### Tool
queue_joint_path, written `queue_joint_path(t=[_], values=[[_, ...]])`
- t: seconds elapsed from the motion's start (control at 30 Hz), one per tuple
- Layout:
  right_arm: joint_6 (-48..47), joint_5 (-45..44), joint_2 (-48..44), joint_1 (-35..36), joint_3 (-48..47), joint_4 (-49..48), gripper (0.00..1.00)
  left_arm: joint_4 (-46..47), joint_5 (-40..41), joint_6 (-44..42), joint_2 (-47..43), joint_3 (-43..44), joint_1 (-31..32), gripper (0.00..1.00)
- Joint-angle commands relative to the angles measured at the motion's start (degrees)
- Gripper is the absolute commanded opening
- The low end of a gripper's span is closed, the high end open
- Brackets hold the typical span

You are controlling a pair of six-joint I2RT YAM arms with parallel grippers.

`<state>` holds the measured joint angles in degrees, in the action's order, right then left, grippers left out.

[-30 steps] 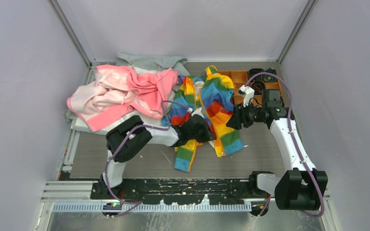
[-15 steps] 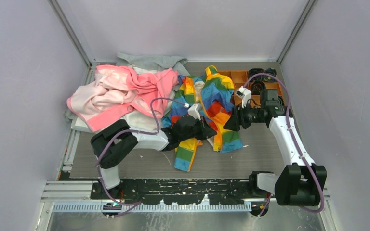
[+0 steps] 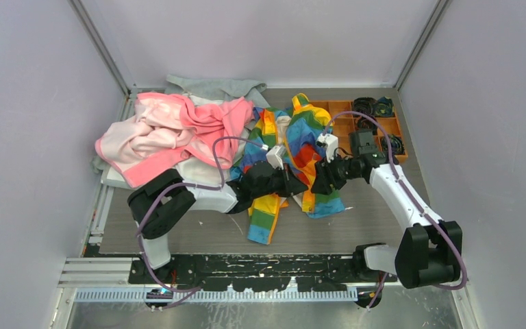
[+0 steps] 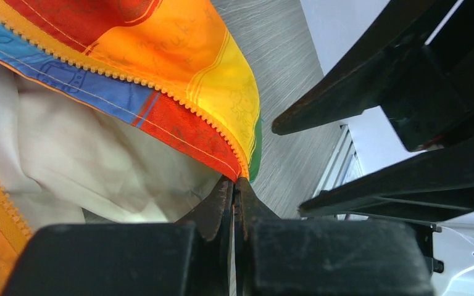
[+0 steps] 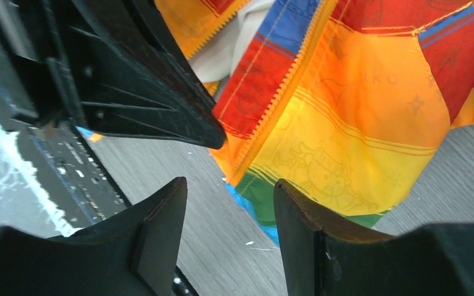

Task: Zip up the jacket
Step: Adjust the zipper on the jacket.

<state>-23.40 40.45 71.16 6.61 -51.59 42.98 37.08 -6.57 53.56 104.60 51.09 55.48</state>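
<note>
From above, the black left gripper [image 3: 294, 185] hides the lower front of the rainbow-striped soft jacket [image 3: 313, 133]; the crumpled grey cloth garment [image 3: 212, 88] lies largely behind the pink fleece garment [image 3: 178, 127]; the dark items in the orange compartment tray [image 3: 342, 108] are too small to identify; in the left wrist view the jacket runs off the top and left edges, and whether the closed fingers [image 4: 219, 203] pinch its corner is unclear.

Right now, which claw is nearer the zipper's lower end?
Left. The left claw is shut right at the lower end of the zipper; the right claw hangs open just off the hem of the jacket.
</note>
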Motion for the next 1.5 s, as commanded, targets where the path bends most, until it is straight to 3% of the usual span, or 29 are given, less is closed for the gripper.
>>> queue_joint_path(t=[0.0, 0.3, 0.6, 0.73, 0.93, 1.23, 1.37, 1.47], values=[[-2.80, -7.95, -1.28, 3.22, 1.45, -5.96, 0.58, 5.24, -2.48, -0.50, -2.43, -0.11, -0.71, 0.00], [-2.79, -11.53, 1.35, 5.81, 1.63, -8.25, 0.50, 8.78, -5.69, 1.40, -1.13, -0.20, -1.25, 0.00], [-1.76, -8.46, 4.29, 6.13, -0.67, -6.44, 0.15, 11.35, -5.76, 2.88, -0.69, -1.58, -1.78, 0.01], [-1.43, -7.18, 3.53, 6.15, -1.02, -6.09, 0.08, 10.81, -4.39, 2.22, -2.03, -3.26, -2.12, 0.13], [-1.32, -5.94, 2.59, 5.79, -1.49, -5.29, 0.05, 8.43, -3.09, 0.06, -4.74, -5.30, -2.13, 0.28], [-1.04, -7.37, 4.03, 5.64, -3.02, -3.35, 0.06, 2.09, -0.19, -1.90, -9.18, -7.25, -0.59, 0.36], [-3.37, -5.94, 5.62, 5.68, -2.95, -1.00, 0.24, -6.12, 4.98, -3.84, -12.81, -6.51, 2.08, 0.37], [-3.24, -8.62, 7.47, 6.96, -2.48, -1.76, 0.26, -12.94, 10.75, -6.54, -16.56, -6.54, 3.52, 0.38]])
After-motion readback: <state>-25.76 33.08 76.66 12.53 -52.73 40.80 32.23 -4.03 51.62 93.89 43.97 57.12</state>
